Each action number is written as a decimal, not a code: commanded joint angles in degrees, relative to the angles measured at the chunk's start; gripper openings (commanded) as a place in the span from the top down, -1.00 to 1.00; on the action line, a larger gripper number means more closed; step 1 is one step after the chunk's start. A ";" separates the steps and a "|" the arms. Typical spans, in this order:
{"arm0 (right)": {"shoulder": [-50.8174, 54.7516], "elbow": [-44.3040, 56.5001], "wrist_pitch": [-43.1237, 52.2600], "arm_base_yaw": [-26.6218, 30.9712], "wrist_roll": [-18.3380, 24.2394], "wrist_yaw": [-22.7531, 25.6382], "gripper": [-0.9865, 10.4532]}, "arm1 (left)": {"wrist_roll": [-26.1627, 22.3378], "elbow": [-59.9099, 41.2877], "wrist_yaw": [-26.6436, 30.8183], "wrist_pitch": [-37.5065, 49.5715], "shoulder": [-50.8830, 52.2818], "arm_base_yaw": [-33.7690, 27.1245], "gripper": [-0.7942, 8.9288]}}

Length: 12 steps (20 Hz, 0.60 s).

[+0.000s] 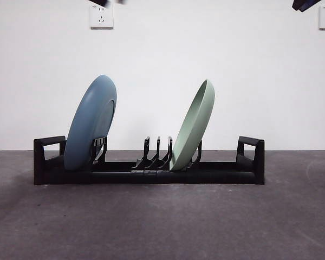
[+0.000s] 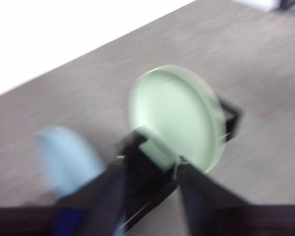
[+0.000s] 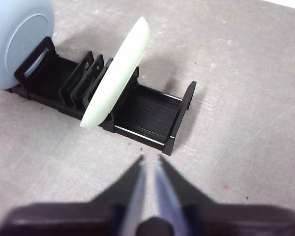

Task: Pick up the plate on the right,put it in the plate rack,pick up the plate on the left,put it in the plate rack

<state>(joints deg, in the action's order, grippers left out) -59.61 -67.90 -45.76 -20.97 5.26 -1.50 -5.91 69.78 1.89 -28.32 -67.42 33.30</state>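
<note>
The long black plate rack (image 1: 222,172) sits across the middle of the table. A blue plate (image 1: 91,122) stands leaning in its left end, and a pale green plate (image 1: 194,124) leans in a slot right of centre. Both arms are high above it, showing only as dark tips at the top left (image 1: 104,2) and top right (image 1: 306,4). The blurred left wrist view shows my left gripper (image 2: 151,166) open and empty above the green plate (image 2: 174,115) and blue plate (image 2: 64,160). My right gripper (image 3: 150,164) is shut and empty, hovering off the rack's right end (image 3: 179,115), well away from the green plate (image 3: 117,73).
Grey table surface (image 1: 162,222) stretches in front of the rack and to both sides. A white wall with two power sockets (image 1: 101,16) stands behind it.
</note>
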 commanded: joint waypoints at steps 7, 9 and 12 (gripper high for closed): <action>7.32 9.51 11.06 -0.04 -3.67 -0.07 0.85 | -2.93 -6.54 1.11 -5.51 12.41 -6.84 0.85; 10.95 14.14 14.69 -0.04 -4.37 -0.07 0.85 | -2.91 -11.85 1.18 -2.60 16.61 -6.84 0.85; 17.57 21.81 19.54 -0.04 -4.92 -0.04 0.85 | -2.62 -21.22 1.20 1.62 24.20 -6.82 0.85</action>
<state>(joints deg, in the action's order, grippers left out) -42.04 -46.57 -26.57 -20.97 1.23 -1.50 -7.97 49.06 3.05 -27.07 -43.42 26.65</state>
